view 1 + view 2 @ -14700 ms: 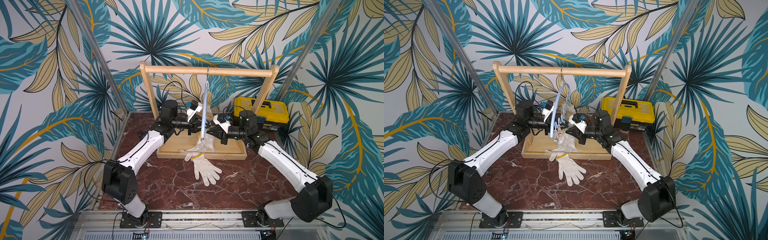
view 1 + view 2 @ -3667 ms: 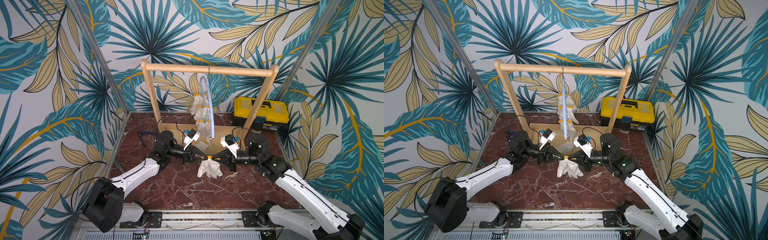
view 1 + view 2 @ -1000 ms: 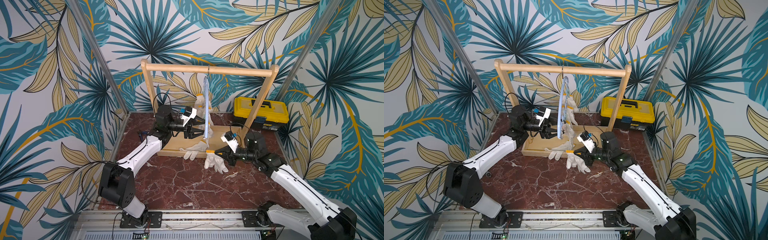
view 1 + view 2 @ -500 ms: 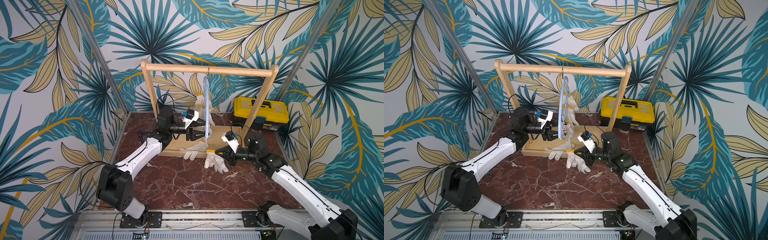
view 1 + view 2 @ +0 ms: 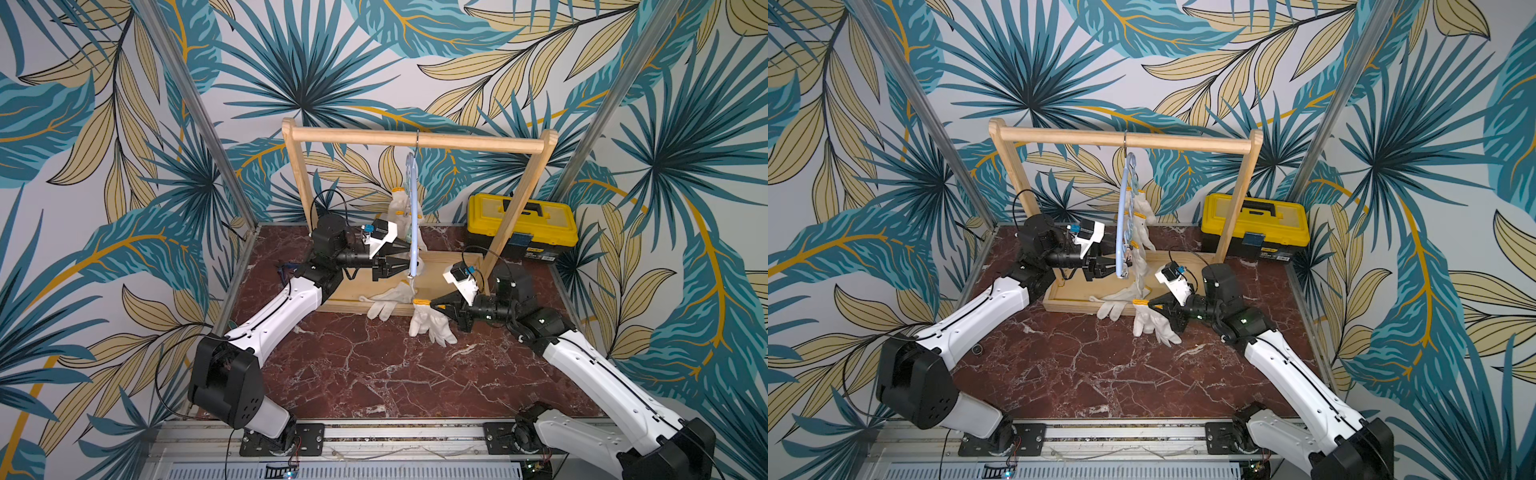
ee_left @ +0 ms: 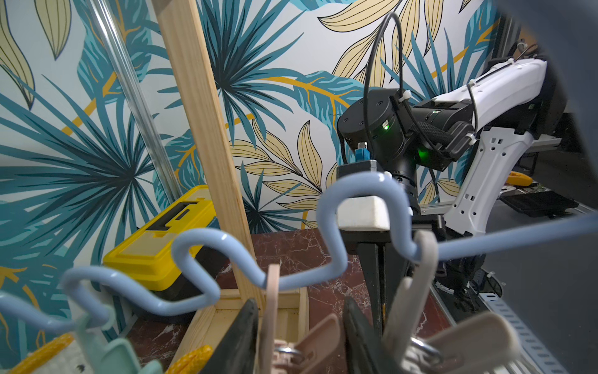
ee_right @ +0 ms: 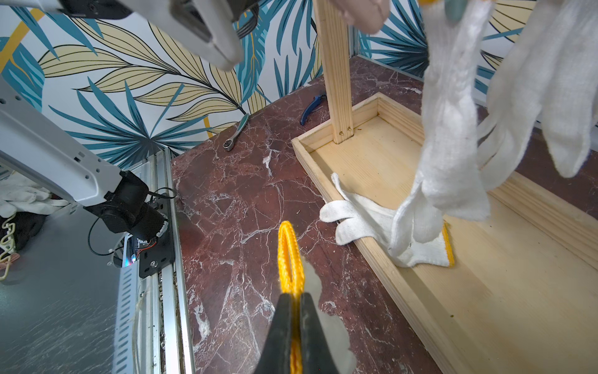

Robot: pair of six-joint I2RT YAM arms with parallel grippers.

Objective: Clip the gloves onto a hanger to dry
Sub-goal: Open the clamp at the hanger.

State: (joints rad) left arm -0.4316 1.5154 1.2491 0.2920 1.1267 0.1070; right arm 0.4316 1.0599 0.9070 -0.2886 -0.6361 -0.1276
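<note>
The pale-blue wavy hanger (image 5: 412,224) hangs by its hook from the wooden rail, edge-on in the top left view. Several white gloves (image 5: 1142,216) hang clipped behind it. My left gripper (image 5: 407,258) is at its lower end. In the left wrist view its fingers (image 6: 239,336) stand open on both sides of a pinkish clip (image 6: 318,336). My right gripper (image 5: 432,305) is shut on the yellow cuff (image 7: 290,255) of a glove (image 5: 430,326), whose fingers droop above the marble. Another glove (image 7: 372,223) lies over the wooden base's front edge.
The wooden rack (image 5: 415,139) stands on a shallow wooden tray base (image 5: 440,274). A yellow toolbox (image 5: 521,226) sits at the back right. A ratchet wrench (image 7: 236,132) and blue-handled pliers (image 7: 312,108) lie on the marble by the left wall.
In the last second my left gripper has edged toward the hanger and its jaws have narrowed around the clip. The right gripper has hardly moved in that time and still holds the glove by its cuff.
</note>
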